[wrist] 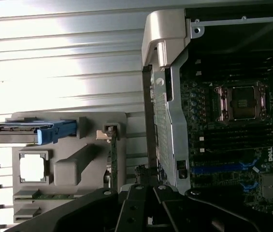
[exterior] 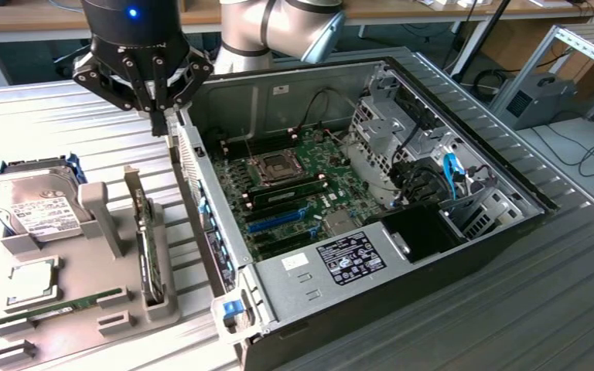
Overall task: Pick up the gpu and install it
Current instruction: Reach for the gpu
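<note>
Exterior view: gripper shut tight w/ nothing in it, hanging above the ribbed table. Nearest, just beside it, is the rear wall of the open PC case. Further off and below, the gpu stands on edge in the grey holder tray, untouched, w/ the HDD beyond that.

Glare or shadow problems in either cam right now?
Wrist view: hard glare whitens the ribbed silver metal tabletop and the square silver processor chip in the grey tray; the green motherboard inside the open black computer case sits in shadow. Exterior view: even light, motherboard readable, only soft sheen on the tabletop.
</note>
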Tool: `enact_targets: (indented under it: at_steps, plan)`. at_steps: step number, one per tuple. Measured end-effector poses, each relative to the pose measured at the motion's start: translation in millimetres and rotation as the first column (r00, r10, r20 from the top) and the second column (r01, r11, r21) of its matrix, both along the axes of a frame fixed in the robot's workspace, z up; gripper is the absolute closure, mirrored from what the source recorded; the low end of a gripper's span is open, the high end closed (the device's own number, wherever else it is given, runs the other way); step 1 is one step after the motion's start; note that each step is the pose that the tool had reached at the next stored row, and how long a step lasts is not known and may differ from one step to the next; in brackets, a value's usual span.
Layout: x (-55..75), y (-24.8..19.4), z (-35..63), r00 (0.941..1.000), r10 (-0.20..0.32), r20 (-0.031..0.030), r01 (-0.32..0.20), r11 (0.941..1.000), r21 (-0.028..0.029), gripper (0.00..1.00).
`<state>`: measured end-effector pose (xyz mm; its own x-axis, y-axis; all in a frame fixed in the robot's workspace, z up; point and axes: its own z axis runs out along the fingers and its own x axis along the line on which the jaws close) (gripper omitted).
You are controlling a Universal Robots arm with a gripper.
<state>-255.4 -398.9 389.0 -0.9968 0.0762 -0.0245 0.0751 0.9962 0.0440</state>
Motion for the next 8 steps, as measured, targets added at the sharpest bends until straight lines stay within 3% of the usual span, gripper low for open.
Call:
enact_targets:
  at_steps: [8]
  plan:
    - [-5.8,0.0,-0.1,1.0,0.0,-0.0001,0.0,1.0,0.0,0.89]
